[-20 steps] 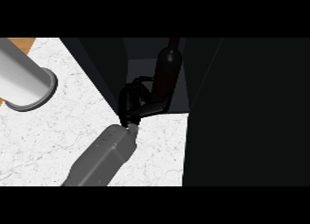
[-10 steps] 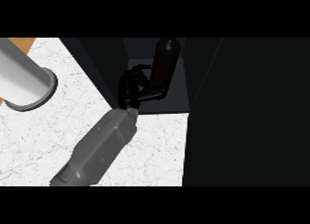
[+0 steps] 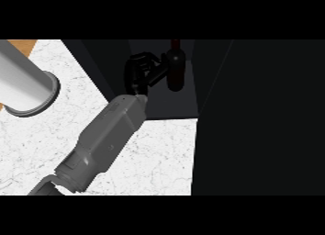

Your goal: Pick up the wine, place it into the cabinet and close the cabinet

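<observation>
One wine (image 3: 175,69): already inside the dark cabinet (image 3: 182,103), neck toward the view's top; set well in, likely so closing clears it
Right hand (image 3: 141,72): fingers spread open beside the bottle; seems let go now, so placing looks finished
Forearm (image 3: 104,137): stretched diagonally over the counter to reach in
Counter (image 3: 158,160): white marble, butting right up to the cabinet
Left side: pale cylinder (image 3: 19,80) near the edge; wood-tone strip (image 3: 19,45) beyond
Right side: big dark panel (image 3: 273,114); maybe the cabinet's door, can't tell
</observation>
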{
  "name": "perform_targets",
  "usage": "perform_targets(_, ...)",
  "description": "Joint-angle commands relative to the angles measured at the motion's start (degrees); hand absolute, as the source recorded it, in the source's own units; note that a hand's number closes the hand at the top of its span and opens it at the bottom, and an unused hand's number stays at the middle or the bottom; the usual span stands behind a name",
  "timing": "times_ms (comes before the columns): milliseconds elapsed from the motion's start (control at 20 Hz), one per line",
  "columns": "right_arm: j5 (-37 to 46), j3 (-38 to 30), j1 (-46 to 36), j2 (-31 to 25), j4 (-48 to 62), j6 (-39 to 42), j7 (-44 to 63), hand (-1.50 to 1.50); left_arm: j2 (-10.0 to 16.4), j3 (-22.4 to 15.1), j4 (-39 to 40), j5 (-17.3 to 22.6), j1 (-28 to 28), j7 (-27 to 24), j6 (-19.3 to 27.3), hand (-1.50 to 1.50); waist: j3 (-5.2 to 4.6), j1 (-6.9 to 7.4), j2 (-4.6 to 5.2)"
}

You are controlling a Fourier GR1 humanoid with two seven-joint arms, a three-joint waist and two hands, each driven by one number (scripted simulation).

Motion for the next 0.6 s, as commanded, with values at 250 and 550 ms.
perform_targets(250, -8.4, -2.3, 4.3, -0.3, -5.7, 2.7, -0.4, -1.5, 2.3, 0.6, 11.0, -4.9, -5.3, -1.8, 5.0, 1.5, 0.07, -0.3, 0.18)
perform_targets(550, -3.1, 3.9, 4.8, 1.6, -8.2, 1.5, 1.2, -1.5, 3.6, -1.2, 18.1, -8.6, -10.5, 1.6, 9.3, -1.5, -0.01, -1.34, 0.34)
